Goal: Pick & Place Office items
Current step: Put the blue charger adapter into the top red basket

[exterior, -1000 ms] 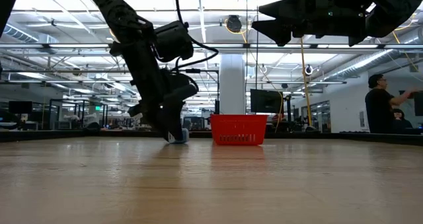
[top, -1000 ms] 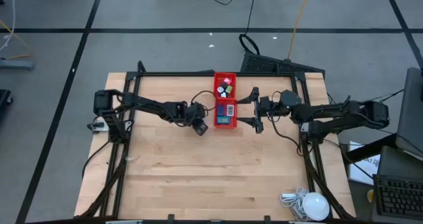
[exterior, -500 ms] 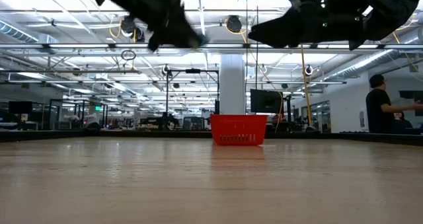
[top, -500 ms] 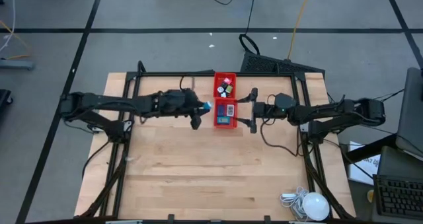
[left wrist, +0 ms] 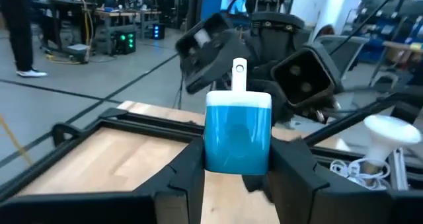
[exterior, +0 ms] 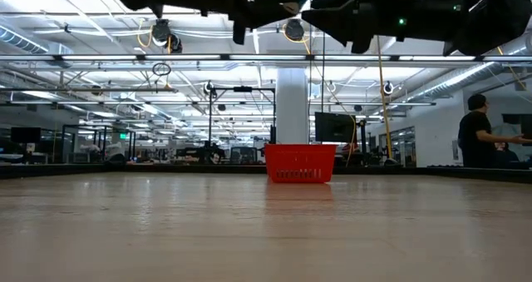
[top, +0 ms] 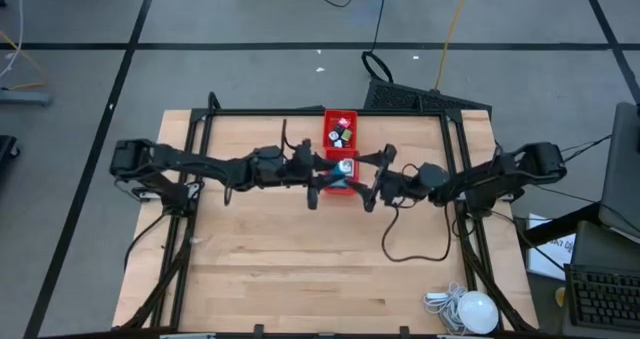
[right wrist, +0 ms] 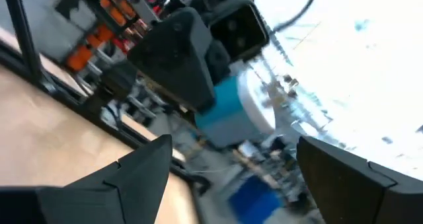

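Wooden table point(top: 300, 269) | red tray point(top: 327, 119): small items point(top: 343, 133) | left hand point(left wrist: 236, 168) grips blue item point(left wrist: 237, 131)

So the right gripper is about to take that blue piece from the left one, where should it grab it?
Probably the blue piece by its upper half, approaching head-on toward the left gripper. Its fingers clamp the lower flanks, leaving the top and white tab exposed to the open right gripper.
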Controlling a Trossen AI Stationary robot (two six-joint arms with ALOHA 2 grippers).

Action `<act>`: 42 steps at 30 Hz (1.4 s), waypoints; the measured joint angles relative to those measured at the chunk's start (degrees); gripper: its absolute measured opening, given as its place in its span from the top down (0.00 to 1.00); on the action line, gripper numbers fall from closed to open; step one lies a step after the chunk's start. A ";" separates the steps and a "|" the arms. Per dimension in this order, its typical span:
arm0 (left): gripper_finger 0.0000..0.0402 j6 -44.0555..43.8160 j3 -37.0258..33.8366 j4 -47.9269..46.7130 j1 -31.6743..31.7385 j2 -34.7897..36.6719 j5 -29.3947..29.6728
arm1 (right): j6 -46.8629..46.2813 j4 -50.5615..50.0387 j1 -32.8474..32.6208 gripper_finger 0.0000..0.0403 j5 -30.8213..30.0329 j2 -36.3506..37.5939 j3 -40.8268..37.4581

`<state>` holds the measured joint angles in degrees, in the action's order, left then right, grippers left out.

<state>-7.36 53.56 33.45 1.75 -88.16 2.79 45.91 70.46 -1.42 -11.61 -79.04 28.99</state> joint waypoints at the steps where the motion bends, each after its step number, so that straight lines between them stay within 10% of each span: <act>1: 0.68 -0.89 0.00 1.22 0.21 -0.81 -0.26 | 2.61 0.92 -0.77 0.23 -1.18 -0.54 0.00; 12: 0.68 -10.50 0.00 5.28 3.48 -1.95 -2.67 | 15.21 3.45 -3.95 0.23 -10.88 -1.84 1.17; 42: 0.68 -17.11 0.00 8.25 2.39 -4.88 -3.99 | 13.13 3.30 -3.91 0.60 -6.74 -1.74 1.16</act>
<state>-24.46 53.56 41.70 4.14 -93.03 -1.20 59.04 73.75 -5.32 -18.35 -80.77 30.15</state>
